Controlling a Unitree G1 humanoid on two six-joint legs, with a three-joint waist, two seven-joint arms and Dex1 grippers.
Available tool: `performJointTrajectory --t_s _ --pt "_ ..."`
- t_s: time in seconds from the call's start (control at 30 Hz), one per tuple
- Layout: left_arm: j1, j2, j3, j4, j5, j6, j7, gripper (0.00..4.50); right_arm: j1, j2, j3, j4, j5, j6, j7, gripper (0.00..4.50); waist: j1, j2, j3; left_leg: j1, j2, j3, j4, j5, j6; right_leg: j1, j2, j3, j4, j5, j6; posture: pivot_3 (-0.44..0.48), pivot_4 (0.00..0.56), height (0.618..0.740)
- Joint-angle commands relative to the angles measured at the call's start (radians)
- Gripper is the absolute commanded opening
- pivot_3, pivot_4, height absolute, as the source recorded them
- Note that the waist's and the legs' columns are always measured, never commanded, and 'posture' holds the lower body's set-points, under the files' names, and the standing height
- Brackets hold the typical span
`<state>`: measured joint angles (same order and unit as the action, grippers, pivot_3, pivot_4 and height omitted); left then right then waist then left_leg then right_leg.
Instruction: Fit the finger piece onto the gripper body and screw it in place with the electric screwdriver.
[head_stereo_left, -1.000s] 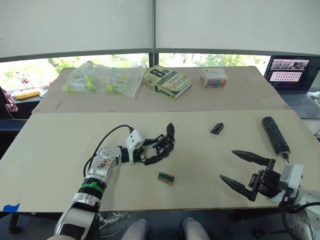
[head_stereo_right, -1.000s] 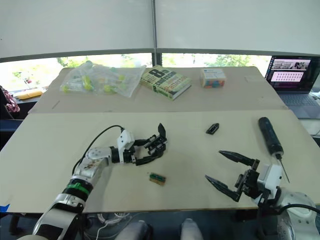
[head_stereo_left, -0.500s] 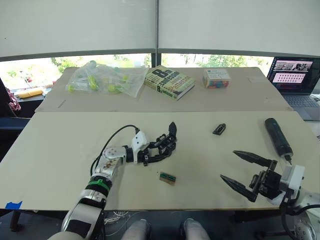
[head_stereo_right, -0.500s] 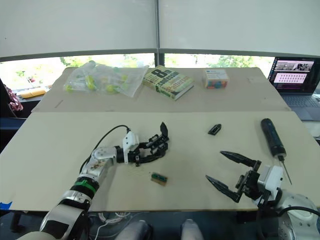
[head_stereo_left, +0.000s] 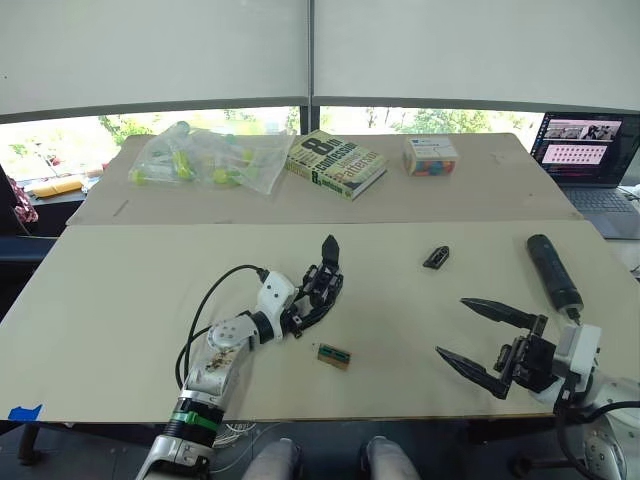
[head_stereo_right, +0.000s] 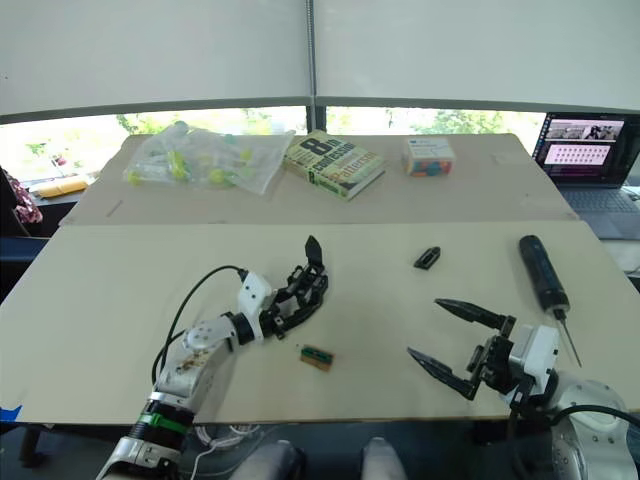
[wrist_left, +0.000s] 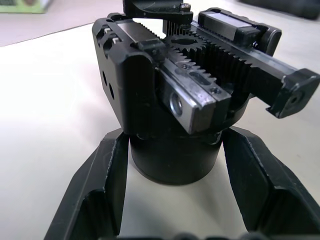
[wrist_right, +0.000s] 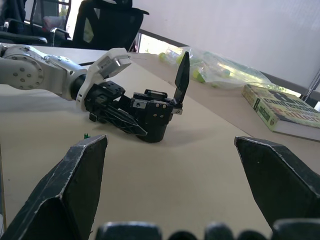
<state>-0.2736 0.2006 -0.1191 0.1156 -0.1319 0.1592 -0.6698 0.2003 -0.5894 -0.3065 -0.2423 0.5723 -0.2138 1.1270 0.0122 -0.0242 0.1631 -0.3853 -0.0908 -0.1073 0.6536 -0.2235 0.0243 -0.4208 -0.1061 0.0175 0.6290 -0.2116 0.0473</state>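
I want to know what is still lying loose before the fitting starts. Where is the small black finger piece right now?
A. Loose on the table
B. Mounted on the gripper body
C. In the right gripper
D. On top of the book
A: the finger piece lies alone on the table, apart from the open right gripper.

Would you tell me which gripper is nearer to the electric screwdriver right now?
The right gripper: it hovers open, just short of the electric screwdriver. The left gripper is far across the table, around the gripper body.

A large dark "8" is showing on the pale cover of the book (head_stereo_left: 335, 163) lying on the far table. The smaller words beside it are staying too blurred to make out.
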Motion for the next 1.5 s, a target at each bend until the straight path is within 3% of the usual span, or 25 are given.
performJointTrajectory --t_s 0.03,0.3,0.33,0.4,0.43,0.73,0.93,1.2,1.5 --pt "0.020 -0.028 -0.015 -0.091 0.008 0.000 0.059 2.31 -0.018 -0.011 -0.009 -0.004 0.018 -0.011 0.014 4.50 0.001 0.000 0.000 0.000 0.000 0.000 0.000 0.000 0.000 0.000 0.000 0.000 0.000 0.000 0.000 0.000 0.150 0.740" --pt "0.049 -0.031 -0.032 -0.089 0.001 0.010 0.079 2.31 -0.034 -0.019 -0.010 -0.003 0.019 0.002 0.022 4.50 0.001 0.000 0.000 0.000 0.000 0.000 0.000 0.000 0.000 0.001 0.000 0.000 0.000 0.000 0.000 0.000 0.150 0.740" --pt "0.050 -0.026 -0.031 -0.089 0.000 0.013 0.077 3.33 -0.035 -0.019 -0.010 -0.003 0.019 0.003 0.022 4.50 0.001 0.000 0.000 0.000 0.000 0.000 0.000 0.000 0.000 0.001 0.000 0.000 0.000 0.000 0.000 0.000 0.150 0.740" --pt "0.053 -0.007 -0.035 -0.090 0.004 0.008 0.061 4.20 -0.035 -0.019 -0.009 -0.005 0.018 0.004 0.020 4.50 0.000 0.000 0.000 0.000 0.000 0.000 0.000 0.000 0.000 0.001 0.000 0.000 0.000 0.000 0.000 0.000 0.150 0.740" --pt "0.055 0.003 -0.038 -0.090 0.006 0.002 0.051 4.43 -0.035 -0.019 -0.009 -0.006 0.017 0.005 0.019 4.50 0.000 0.000 0.000 0.000 0.000 0.000 0.000 0.000 0.000 0.001 0.000 0.000 0.000 0.000 0.000 0.000 0.150 0.740" --pt "0.027 0.093 0.003 -0.047 -0.055 -0.021 -0.058 4.43 -0.028 -0.016 -0.007 -0.014 0.015 0.007 0.012 4.50 -0.002 0.001 -0.001 0.001 0.000 0.000 0.000 0.000 0.000 0.000 0.000 0.000 0.000 0.000 0.000 0.000 0.150 0.740" --pt "-0.086 0.178 -0.015 0.141 -0.101 -0.089 -0.321 4.43 -0.025 -0.021 -0.010 -0.022 0.018 0.012 0.010 4.50 0.000 0.001 -0.001 0.001 0.000 0.000 0.000 0.000 0.000 0.001 0.000 -0.001 0.000 0.000 0.000 0.000 0.150 0.740" --pt "-0.255 0.129 -0.007 0.394 -0.077 -0.200 -0.357 4.43 -0.009 -0.022 -0.013 -0.039 0.018 0.013 -0.005 4.50 0.000 0.001 0.000 0.000 0.000 0.000 0.002 0.000 0.000 0.001 0.000 -0.001 0.000 0.000 0.000 0.000 0.150 0.740" --pt "-0.324 0.096 -0.028 0.512 -0.042 -0.265 -0.413 4.43 0.024 -0.019 -0.019 -0.059 0.017 0.003 -0.024 4.50 -0.003 0.001 0.000 0.000 0.000 0.000 0.004 -0.001 0.001 0.001 0.000 -0.001 0.001 0.000 0.000 0.000 0.150 0.740"
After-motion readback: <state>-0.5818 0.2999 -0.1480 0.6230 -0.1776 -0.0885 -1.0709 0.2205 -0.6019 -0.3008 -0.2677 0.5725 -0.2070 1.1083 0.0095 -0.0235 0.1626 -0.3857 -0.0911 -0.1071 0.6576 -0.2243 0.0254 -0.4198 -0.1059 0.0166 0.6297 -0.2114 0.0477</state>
